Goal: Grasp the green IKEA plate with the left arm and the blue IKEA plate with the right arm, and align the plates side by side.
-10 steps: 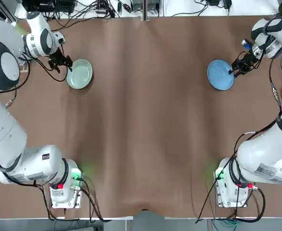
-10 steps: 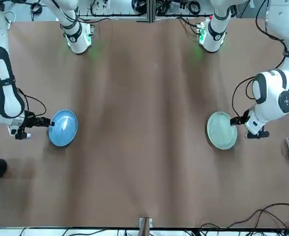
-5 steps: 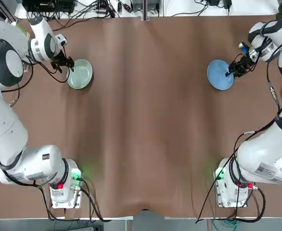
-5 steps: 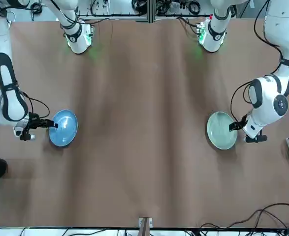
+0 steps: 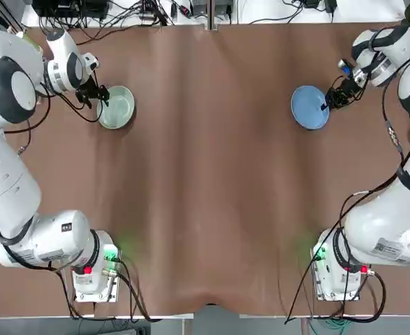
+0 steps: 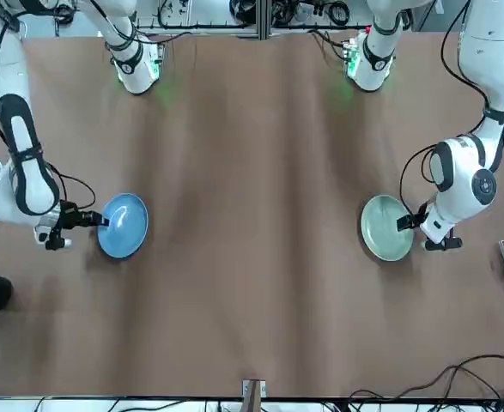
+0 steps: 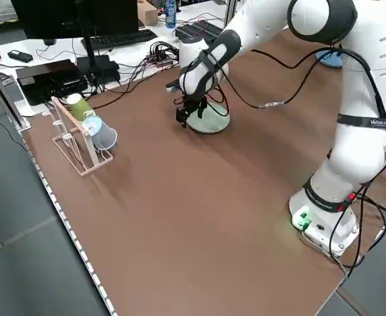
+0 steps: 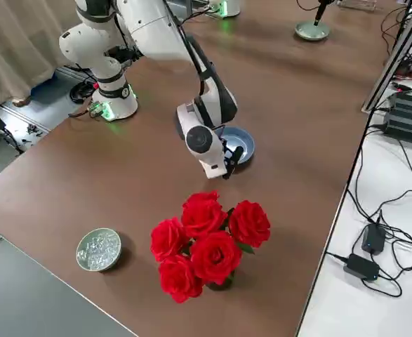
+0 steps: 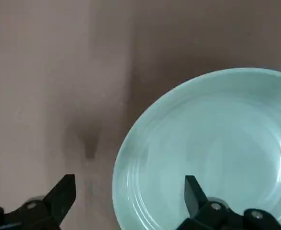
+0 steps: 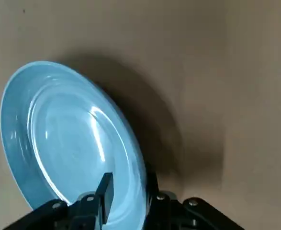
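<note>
The green plate (image 5: 116, 107) lies flat on the brown table at the far left. My left gripper (image 5: 101, 95) stands open at its outer edge, and in the left wrist view the two fingers straddle the rim of the green plate (image 9: 217, 153), one finger (image 9: 192, 191) over the plate and the other over the table. The blue plate (image 5: 309, 107) is at the far right, tipped up on its edge. My right gripper (image 5: 328, 105) is shut on its outer rim. In the right wrist view the blue plate (image 10: 68, 139) slants up from between the fingers (image 10: 104, 189) and casts a shadow on the table.
A bunch of red roses (image 8: 206, 239) and a small pale green bowl (image 8: 99, 249) of clear pieces stand beyond the blue plate near the table's right edge. A wooden rack with cups (image 7: 81, 135) stands near the left edge. Wide brown table surface lies between the two plates.
My right gripper closed on the blue plate's rim, tipped the plate up and shifted it a little toward the table's middle. The left gripper settled at the green plate's rim; that plate stayed put.
</note>
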You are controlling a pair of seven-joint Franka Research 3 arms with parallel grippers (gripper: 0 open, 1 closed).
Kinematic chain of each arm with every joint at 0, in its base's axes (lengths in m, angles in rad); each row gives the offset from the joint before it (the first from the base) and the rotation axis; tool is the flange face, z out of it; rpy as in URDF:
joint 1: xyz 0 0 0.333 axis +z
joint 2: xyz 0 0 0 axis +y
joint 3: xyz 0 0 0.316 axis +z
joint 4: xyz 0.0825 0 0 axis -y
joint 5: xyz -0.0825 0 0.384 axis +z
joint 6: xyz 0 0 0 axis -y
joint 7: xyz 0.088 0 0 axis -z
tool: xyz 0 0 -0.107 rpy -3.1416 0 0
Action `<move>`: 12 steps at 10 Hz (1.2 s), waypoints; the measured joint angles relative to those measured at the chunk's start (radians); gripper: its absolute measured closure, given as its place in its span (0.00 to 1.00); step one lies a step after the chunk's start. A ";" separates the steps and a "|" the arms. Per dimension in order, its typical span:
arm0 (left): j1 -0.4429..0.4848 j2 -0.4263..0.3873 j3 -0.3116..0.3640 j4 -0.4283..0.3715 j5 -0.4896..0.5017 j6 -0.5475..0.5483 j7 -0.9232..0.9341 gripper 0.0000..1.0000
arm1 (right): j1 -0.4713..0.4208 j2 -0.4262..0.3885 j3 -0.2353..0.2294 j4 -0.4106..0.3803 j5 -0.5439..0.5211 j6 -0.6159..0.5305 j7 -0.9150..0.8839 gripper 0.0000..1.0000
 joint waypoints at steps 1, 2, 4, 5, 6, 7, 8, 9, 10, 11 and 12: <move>0.000 0.000 0.000 0.000 0.000 0.000 0.000 0.00 | 0.018 0.001 0.001 0.000 0.020 -0.001 0.000 0.63; 0.000 0.000 0.000 0.000 0.000 0.000 0.000 0.00 | 0.036 0.002 0.002 -0.001 0.033 -0.002 0.000 0.63; -0.006 0.001 -0.001 0.000 0.000 0.000 0.000 0.00 | 0.071 0.004 0.003 -0.005 0.090 -0.003 0.000 0.63; -0.012 0.002 -0.001 0.000 0.000 0.000 0.000 0.00 | 0.084 0.004 0.003 -0.010 0.121 -0.003 0.000 0.63; -0.022 0.004 -0.001 0.000 0.000 0.000 -0.001 0.00 | 0.094 0.005 0.003 -0.014 0.146 -0.004 0.000 0.63; -0.031 0.006 -0.001 0.000 0.000 0.000 -0.003 0.00 | 0.102 0.006 0.003 -0.020 0.167 -0.004 0.000 0.63; -0.038 0.008 -0.001 0.000 0.000 0.000 -0.003 0.00 | 0.110 0.006 0.004 -0.027 0.183 -0.004 0.000 0.63; -0.042 0.010 -0.001 0.000 0.000 0.000 -0.003 0.00 | 0.121 0.006 0.004 -0.031 0.208 -0.004 0.000 0.63; -0.043 0.011 -0.001 0.000 0.000 0.000 -0.004 0.00 | 0.140 0.006 0.004 -0.032 0.234 -0.001 0.000 0.63; -0.043 0.011 -0.001 0.000 0.000 0.000 -0.004 0.00 | 0.158 0.006 0.004 -0.035 0.256 0.009 0.000 0.63; -0.044 0.011 -0.001 0.000 0.000 0.000 -0.004 0.00 | 0.173 0.006 0.004 -0.037 0.265 0.016 0.002 0.63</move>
